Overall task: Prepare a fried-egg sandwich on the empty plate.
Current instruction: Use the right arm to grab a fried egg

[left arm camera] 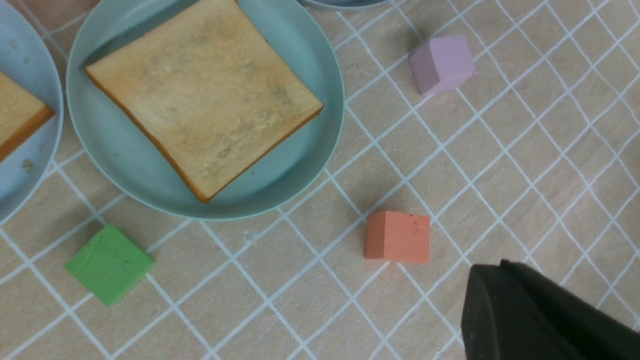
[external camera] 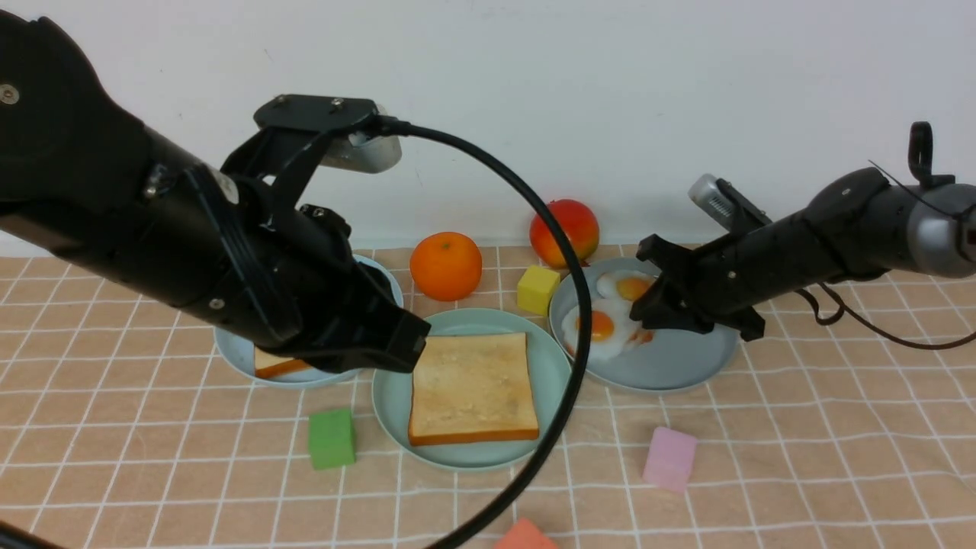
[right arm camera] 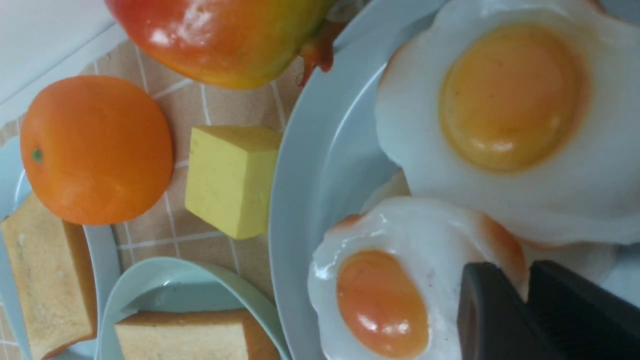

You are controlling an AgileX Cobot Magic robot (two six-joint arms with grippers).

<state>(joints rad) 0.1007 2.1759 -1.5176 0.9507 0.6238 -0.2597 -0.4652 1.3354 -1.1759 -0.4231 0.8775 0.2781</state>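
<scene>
One layer of three is down.

- Square golden-brown toast slice (external camera: pixel 473 387) with a darker crust lies flat on the round mint-green plate (external camera: pixel 389 408), centre of the checked-cloth worktop (external camera: pixel 839 427). No egg on it, no top slice. The surface is matte and faintly speckled, foam-like to my eye.
- Second toast slice (external camera: pixel 278 367) waits on the pale sky-blue plate (external camera: pixel 229 357), left of centre, mostly hidden behind the left arm.
- Two glossy white toy fried eggs overlap on the grey-blue plate (external camera: pixel 671 366), right of centre.
  - The nearer egg (right arm camera: pixel 400 280) has a deep orange yolk; the farther egg (right arm camera: pixel 510 100) has a paler one.
  - Both have wavy, brown-tinted rims and a rubbery sheen.
  - There may be a third beneath; cannot tell.
- Right end effector (right arm camera: pixel 525 280) is down at the right rim of the nearer egg, fingers drawn close with a sliver of white between them. It reads as a pinch on the egg's edge. The egg does not look lifted.
- Left end effector (external camera: pixel 404 347) is pressed together and holds nothing. It hangs by the left edge of the mint-green plate.

Judgement: roughly a third done. Still to do: the egg onto the toast, then the second slice on top.

Bystanders: smooth orange fruit (external camera: pixel 446 265), shiny red-yellow fruit (external camera: pixel 564 231), and matte cubes in yellow (external camera: pixel 537 290), green (external camera: pixel 332 437) and pink (external camera: pixel 669 457).
</scene>
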